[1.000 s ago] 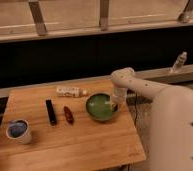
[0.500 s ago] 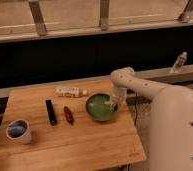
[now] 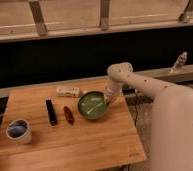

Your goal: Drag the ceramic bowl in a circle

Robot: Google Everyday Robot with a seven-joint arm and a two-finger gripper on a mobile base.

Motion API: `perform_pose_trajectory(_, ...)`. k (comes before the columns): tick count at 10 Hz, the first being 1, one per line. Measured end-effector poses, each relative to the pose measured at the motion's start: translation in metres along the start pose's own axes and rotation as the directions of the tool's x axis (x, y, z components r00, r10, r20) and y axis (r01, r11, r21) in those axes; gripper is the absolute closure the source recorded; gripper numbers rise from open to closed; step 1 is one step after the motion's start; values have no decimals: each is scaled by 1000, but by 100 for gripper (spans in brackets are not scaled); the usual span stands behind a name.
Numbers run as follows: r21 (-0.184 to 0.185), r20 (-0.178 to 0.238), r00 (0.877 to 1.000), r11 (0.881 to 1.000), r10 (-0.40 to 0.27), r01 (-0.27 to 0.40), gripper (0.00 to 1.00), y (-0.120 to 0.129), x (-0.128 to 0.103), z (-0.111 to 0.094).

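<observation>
Ceramic bowl (image 3: 92, 106): round, shallow, glossy green, darker rim. Sits upright, mouth up, no long axis. Right of centre on the wooden table (image 3: 65, 145). My jaws are down at its far-right rim; gripping it.

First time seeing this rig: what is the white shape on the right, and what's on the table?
A single camera looks down on a wooden table. The white bulk is a mobile robot; its one arm bends down, putting its tool at the right rim of the green ceramic bowl. It grips the rim. Also on the table: a white cup with blue inside, a black bar, a reddish item, a white bottle lying on its side.
</observation>
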Motion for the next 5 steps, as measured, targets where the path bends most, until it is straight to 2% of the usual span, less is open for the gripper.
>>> perform_pose_trajectory(2, -3, -4, 1000, 1000, -3, 3, 100, 1, 0, -1)
perform_pose_trajectory(4, -31, -16, 999, 998, -48, 48, 100, 16, 5, -4)
perform_pose_trajectory(5, -28, -24, 996, 996, -86, 86, 100, 29, 17, -7)
